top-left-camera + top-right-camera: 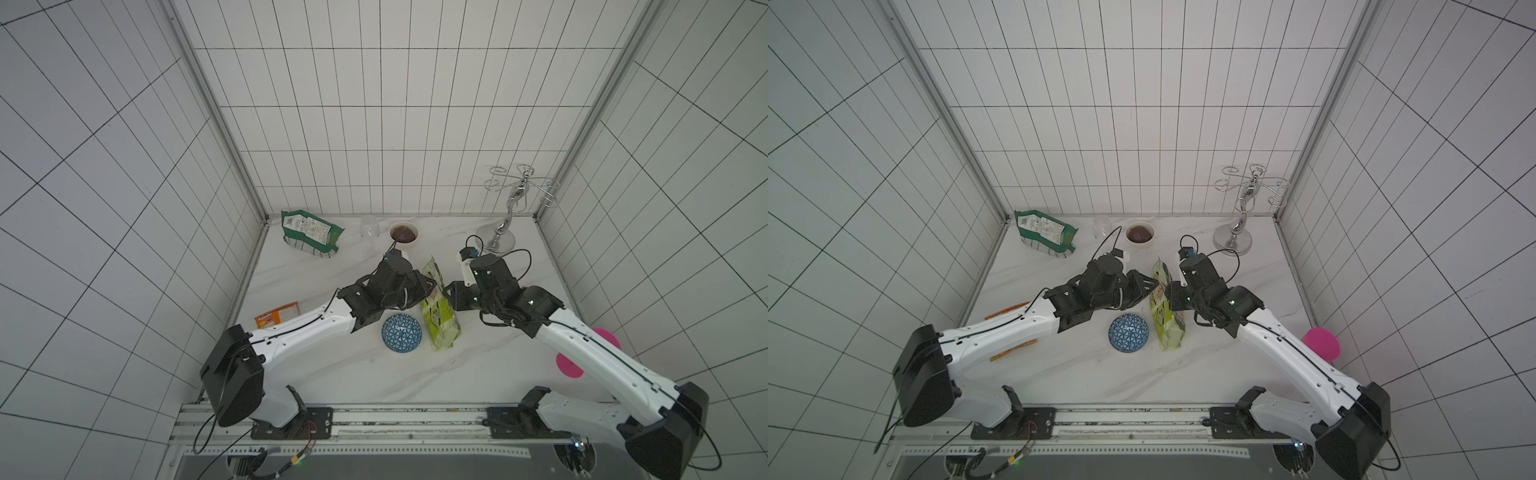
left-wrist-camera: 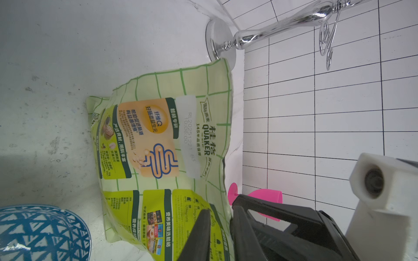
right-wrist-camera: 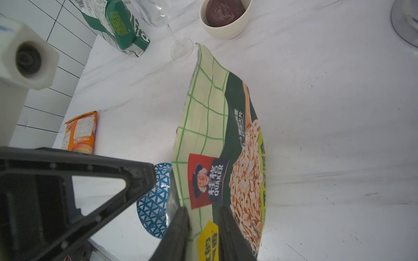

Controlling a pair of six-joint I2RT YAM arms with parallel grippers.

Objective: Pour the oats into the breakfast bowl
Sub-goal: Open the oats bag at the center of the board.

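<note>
Lime-green QUAKER oats pouch (image 1: 442, 328), stamped RL20251221, pinched by left jaws and right jaws; blue bowl (image 1: 402, 333) beside.

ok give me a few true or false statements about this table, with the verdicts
1. The oats pouch stands with the left tool and right tool on either side of it. True.
2. The breakfast bowl holds oats. False: none show, and its patterned inside faces up.
3. The pink cup lies beside the dark green bag. False: it is by the right arm, far from the bag.
4. A clear glass sits between the dark green bag and the small white bowl. True.
</note>
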